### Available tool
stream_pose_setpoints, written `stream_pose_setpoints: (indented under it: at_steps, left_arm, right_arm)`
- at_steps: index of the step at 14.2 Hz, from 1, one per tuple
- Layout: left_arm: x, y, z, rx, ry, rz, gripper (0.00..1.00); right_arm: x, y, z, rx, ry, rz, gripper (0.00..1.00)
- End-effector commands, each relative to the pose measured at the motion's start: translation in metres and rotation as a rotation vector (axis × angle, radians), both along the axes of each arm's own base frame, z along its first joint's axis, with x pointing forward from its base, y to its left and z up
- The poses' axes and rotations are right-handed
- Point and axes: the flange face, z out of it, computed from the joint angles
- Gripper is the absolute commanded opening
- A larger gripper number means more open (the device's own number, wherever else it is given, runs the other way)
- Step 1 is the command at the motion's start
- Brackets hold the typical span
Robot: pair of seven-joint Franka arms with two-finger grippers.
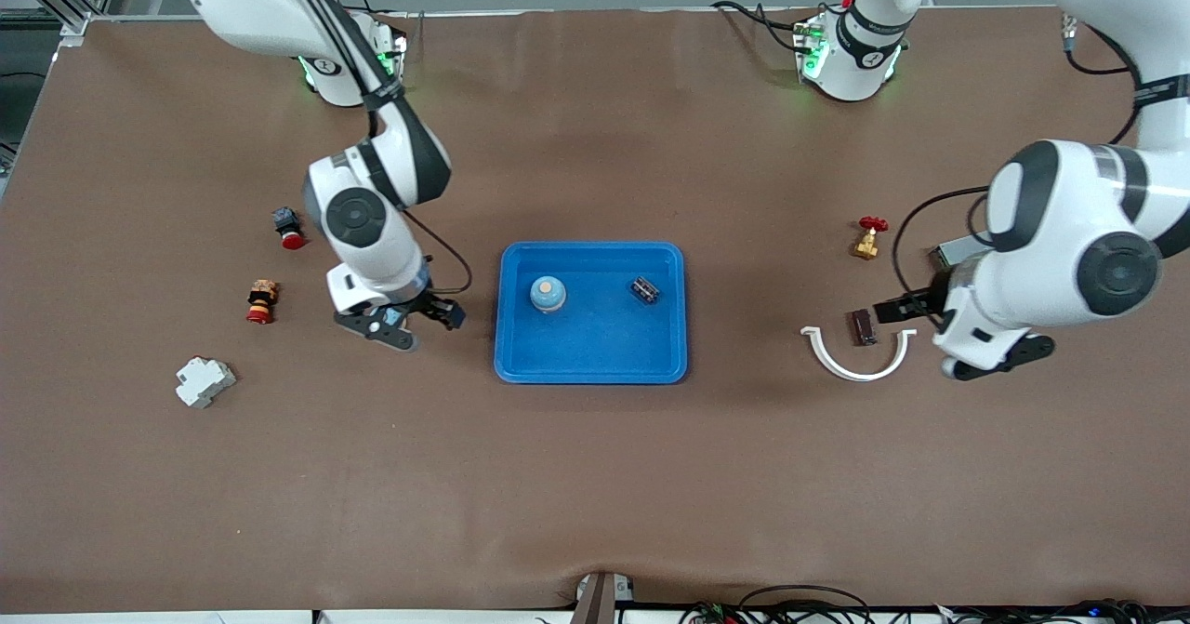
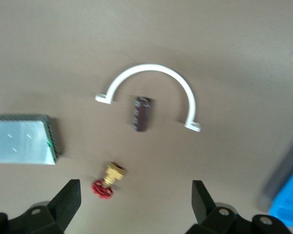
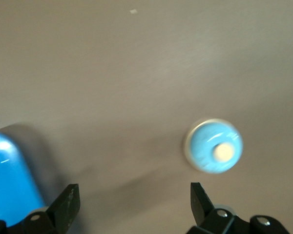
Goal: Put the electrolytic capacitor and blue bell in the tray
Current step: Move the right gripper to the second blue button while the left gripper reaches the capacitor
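The bright-blue tray (image 1: 592,364) lies mid-table. In the front view a round blue bell (image 1: 548,294) with a pale button and a small dark ribbed part (image 1: 644,289) sit inside it. The right wrist view instead shows a blue bell (image 3: 214,145) on bare brown table, beside the tray's corner (image 3: 7,180). My right gripper (image 1: 420,322) (image 3: 133,187) hangs open and empty beside the tray. A brown electrolytic capacitor (image 1: 865,326) (image 2: 142,113) lies inside a white half-ring clamp (image 1: 855,368) (image 2: 151,68). My left gripper (image 1: 916,312) (image 2: 136,187) is open and empty above the table by it.
A brass valve with a red handle (image 1: 868,238) (image 2: 109,179) and a flat grey metal box (image 1: 956,252) (image 2: 23,139) lie near the left gripper. Toward the right arm's end are a red push button (image 1: 289,228), a small red-and-yellow part (image 1: 262,300) and a white breaker (image 1: 204,381).
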Motion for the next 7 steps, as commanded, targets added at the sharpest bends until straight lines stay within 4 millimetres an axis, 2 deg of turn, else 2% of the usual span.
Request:
stream_pose_setpoints:
  at_steps: [1, 2, 4, 7]
  left_arm:
    - [-0.010, 0.028, -0.005, -0.016, -0.046, -0.048, 1.00]
    - [-0.010, 0.036, -0.009, -0.018, -0.063, -0.045, 1.00]
    - [-0.005, 0.035, -0.011, -0.020, -0.105, -0.057, 1.00]
    - [0.003, 0.019, -0.009, -0.022, -0.164, -0.094, 1.00]
  right_arm:
    - [0.000, -0.029, 0.005, 0.001, -0.016, 0.054, 1.00]
    - [0.004, -0.039, 0.004, 0.001, -0.018, 0.074, 1.00]
    - [0.009, -0.060, 0.001, 0.007, -0.038, 0.100, 1.00]
    - [0.002, -0.082, -0.022, 0.022, -0.077, 0.132, 1.00]
